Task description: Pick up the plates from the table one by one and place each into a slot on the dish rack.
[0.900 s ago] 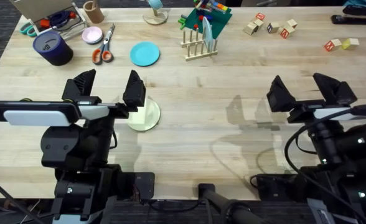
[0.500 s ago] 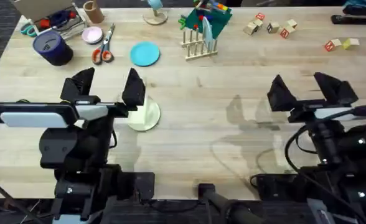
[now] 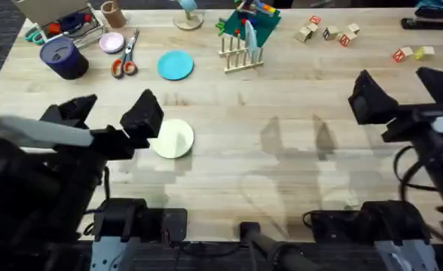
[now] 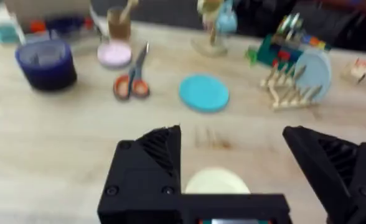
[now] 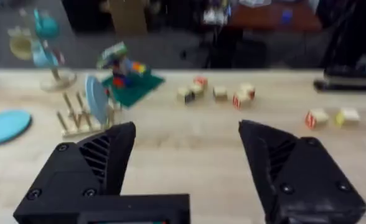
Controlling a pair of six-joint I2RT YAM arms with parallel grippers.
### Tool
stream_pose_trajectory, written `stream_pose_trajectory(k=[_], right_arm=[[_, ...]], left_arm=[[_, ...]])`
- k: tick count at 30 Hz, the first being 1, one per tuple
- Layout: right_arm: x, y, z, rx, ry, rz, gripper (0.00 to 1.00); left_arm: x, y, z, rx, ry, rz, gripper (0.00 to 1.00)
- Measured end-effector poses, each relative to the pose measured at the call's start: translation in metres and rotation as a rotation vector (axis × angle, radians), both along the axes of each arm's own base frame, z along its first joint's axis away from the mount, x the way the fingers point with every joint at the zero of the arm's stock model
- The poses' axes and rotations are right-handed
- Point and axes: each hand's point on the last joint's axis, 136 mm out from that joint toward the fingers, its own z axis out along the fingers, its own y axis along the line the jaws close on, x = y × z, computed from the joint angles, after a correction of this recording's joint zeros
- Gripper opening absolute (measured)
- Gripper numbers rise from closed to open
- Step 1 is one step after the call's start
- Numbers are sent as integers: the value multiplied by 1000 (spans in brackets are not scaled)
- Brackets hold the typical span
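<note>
Closest to us, at the lower left of the overhead view, our left gripper (image 3: 108, 120) hangs above the table (image 3: 282, 188) with its two black fingers spread wide and nothing between them. At the lower right, our right gripper (image 3: 410, 94) is likewise spread and empty, well apart from any plate.

The cream plate (image 3: 173, 138) lies flat on the wood just beside the left gripper's inner finger, slightly toward the middle of the table. In the left wrist view the cream plate (image 4: 216, 183) peeks out between the two fingers, just ahead of them. We judge this the relation that matters: the plate sits directly ahead of and below the left gripper, so the left arm is far nearer than the right. Being round, it has no long axis to line up with.

Farther back, the blue plate (image 3: 175, 65) lies flat, apart from everything. To its right stands the wooden dish rack (image 3: 240, 54), with what looks like one pale blue plate already upright among its pegs. Past it we see scissors (image 3: 124, 59), a pink disc (image 3: 112, 42), a dark cup (image 3: 63, 57) and scattered blocks (image 3: 327, 32).
</note>
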Motion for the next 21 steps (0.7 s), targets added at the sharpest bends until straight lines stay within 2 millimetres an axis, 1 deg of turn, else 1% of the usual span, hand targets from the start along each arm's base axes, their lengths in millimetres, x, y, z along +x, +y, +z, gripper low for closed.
stream_pose_trajectory(k=[4, 9, 12, 16, 21], right_arm=[[0, 0, 0, 0, 152, 0, 995], [6, 0, -2, 2, 332, -1, 995], [11, 0, -11, 2, 451, -1, 996], [21, 0, -26, 12, 590, -6, 995], [35, 0, -39, 33, 683, -16, 993]], left_arm=[[-4, 0, -10, -29, 175, 10, 992], [6, -4, -28, -50, 379, -2, 993], [13, -9, -46, -67, 517, -21, 993], [17, -13, -72, -85, 703, -33, 993], [25, -14, -90, -92, 835, -33, 993]])
